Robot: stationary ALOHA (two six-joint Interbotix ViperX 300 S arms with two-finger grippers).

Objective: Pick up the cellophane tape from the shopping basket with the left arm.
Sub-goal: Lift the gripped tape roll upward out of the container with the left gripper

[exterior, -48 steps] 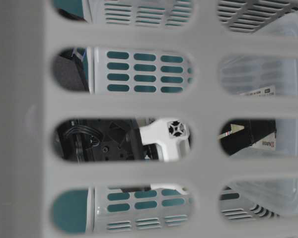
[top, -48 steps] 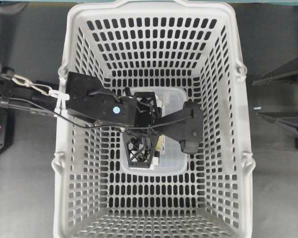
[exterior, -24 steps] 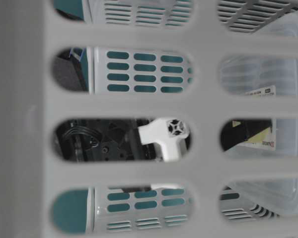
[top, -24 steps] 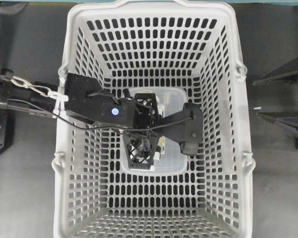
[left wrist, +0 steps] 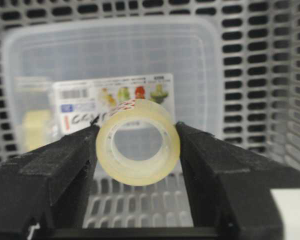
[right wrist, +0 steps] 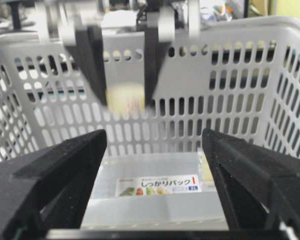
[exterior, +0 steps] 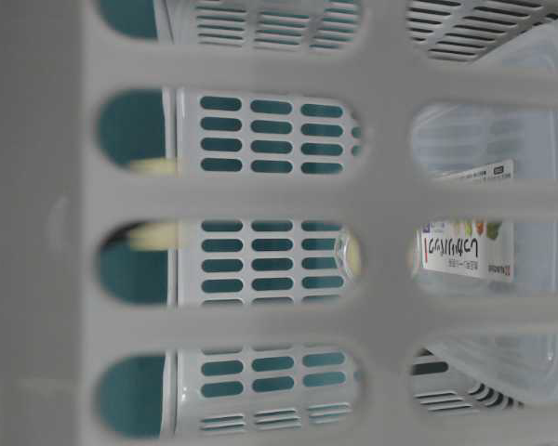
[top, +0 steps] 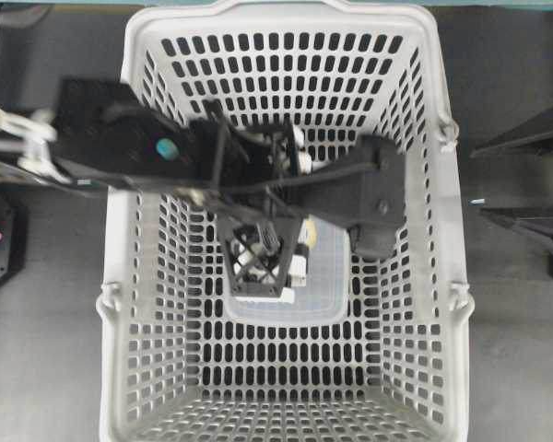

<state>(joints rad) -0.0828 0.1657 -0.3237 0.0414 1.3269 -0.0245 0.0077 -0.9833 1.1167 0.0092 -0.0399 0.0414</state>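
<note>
Since the earlier frames, the left arm (top: 120,152) has been raised out of the box area: in the table-level view its black and white parts are no longer seen through the slots, and in the overhead view it appears larger and blurred. The tape (left wrist: 138,142) has been lifted with it and is now clamped by its outer rim between the fingers (left wrist: 50,170) of the left gripper (left wrist: 138,150), core facing the wrist camera. It is held above the clear box (left wrist: 115,45), which lies on the floor of the basket (top: 120,276).

The right gripper (right wrist: 155,165) is parked outside the basket with its fingers wide apart and nothing between them (its camera shows the raised roll (right wrist: 125,100) inside the basket, blurred).

Risks from here, as judged:
- Slippage. The roll is round and smooth-wrapped and is gripped only at two points on its rim; a jerk could rotate it out of the pads.
- Collision. The basket walls are high; a sideways withdrawal before full clearance could strike the rim or a handle and dislodge the roll.
</note>
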